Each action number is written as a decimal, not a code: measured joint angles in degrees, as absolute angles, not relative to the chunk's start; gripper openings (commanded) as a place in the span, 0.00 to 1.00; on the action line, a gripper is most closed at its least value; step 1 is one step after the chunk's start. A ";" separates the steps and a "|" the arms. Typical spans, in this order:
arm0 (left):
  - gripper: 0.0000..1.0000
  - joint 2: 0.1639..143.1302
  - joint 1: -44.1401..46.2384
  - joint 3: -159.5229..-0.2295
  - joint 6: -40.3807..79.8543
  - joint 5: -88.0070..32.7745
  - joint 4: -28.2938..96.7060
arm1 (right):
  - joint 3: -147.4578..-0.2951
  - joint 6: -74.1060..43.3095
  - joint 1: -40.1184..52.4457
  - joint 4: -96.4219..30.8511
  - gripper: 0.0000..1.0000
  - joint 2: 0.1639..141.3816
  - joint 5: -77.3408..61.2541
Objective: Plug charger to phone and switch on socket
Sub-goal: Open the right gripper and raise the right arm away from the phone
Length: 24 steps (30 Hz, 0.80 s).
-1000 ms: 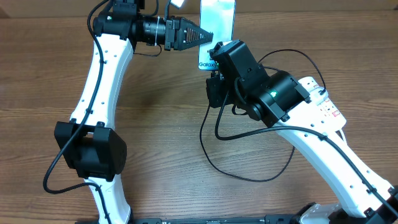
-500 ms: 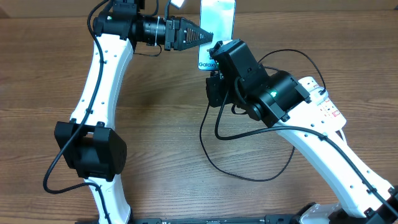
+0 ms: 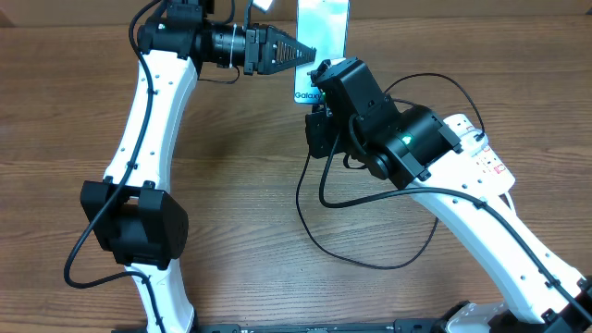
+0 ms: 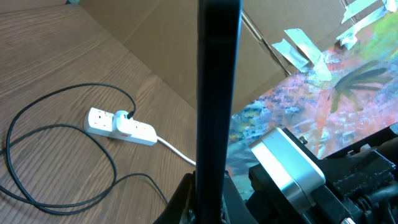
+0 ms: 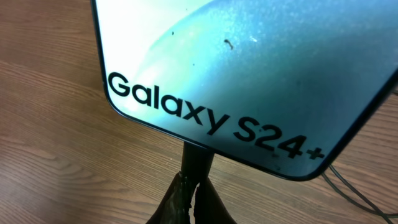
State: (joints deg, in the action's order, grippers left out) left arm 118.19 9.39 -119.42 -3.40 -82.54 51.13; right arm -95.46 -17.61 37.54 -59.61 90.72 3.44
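Observation:
The phone [image 3: 324,28] is held off the table, its light blue "Galaxy" screen facing the overhead camera. My left gripper [image 3: 310,53] is shut on its left edge. In the left wrist view the phone [image 4: 217,93] shows edge-on as a dark bar between my fingers [image 4: 208,202]. My right gripper [image 5: 196,199] is shut on the charger's black connector [image 5: 198,163], whose tip touches the phone's bottom edge [image 5: 249,62]. The black cable [image 3: 314,240] loops over the table to the white socket strip [image 3: 481,157], also in the left wrist view [image 4: 121,124].
The right arm covers part of the socket strip from above. A thick white cord [image 4: 177,151] runs from the strip. A cardboard wall [image 4: 161,37] and a colourful sheet [image 4: 311,106] stand behind the table. Wood tabletop [image 3: 231,185] lies between the arms.

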 measured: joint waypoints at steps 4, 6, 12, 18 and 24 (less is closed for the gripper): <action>0.04 118.19 9.39 -119.42 -3.38 -82.54 51.09 | -95.48 -17.58 37.58 -59.61 0.04 90.72 3.99; 0.04 118.19 9.34 -119.42 -3.38 -82.65 50.96 | -95.94 -17.61 37.60 -59.86 0.04 90.72 4.10; 0.04 118.19 9.41 -119.42 -3.38 -82.50 51.24 | -99.11 -16.88 37.65 -58.67 0.04 90.74 5.13; 0.04 118.19 9.67 -119.42 -3.38 -82.54 51.27 | -100.09 -16.49 37.65 -58.43 0.21 90.72 5.61; 0.04 118.19 9.67 -119.42 -3.38 -82.52 51.24 | -100.09 -16.43 37.63 -60.86 0.35 90.72 6.00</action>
